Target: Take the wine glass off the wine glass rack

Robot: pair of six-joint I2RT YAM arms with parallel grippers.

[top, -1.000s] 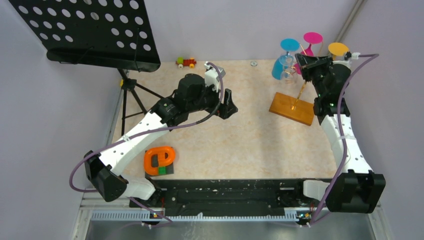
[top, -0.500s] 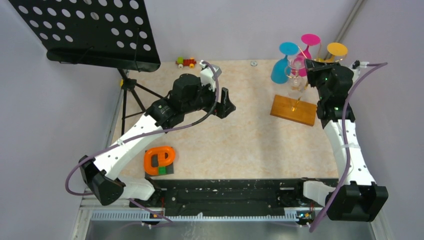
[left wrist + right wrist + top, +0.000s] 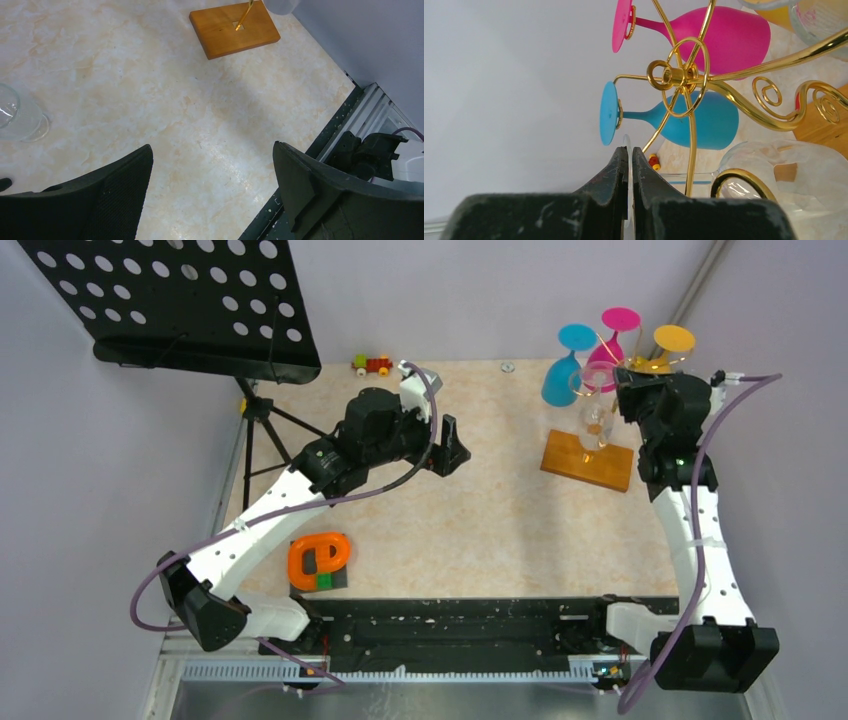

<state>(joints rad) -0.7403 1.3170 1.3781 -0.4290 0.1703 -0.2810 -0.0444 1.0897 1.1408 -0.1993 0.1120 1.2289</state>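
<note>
Right wrist view: my right hand (image 3: 629,152) is pinched on the clear wine glass (image 3: 804,165) by its foot. The glass looks not yet off the rack (image 3: 674,76) at the counter's (image 3: 480,530) far right corner; lifting it free remains. My left hand (image 3: 210,150) gapes wide, holding nothing.

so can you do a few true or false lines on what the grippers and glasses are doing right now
1. The right gripper is shut on the foot of the clear wine glass. True.
2. The left gripper holds the blue wine glass. False: it is open and empty over the table, and the blue glass hangs on the wine glass rack.
3. The pink wine glass hangs on the rack. True.
4. The rack's base is black plastic. False: it is flat orange-brown wood.
</note>
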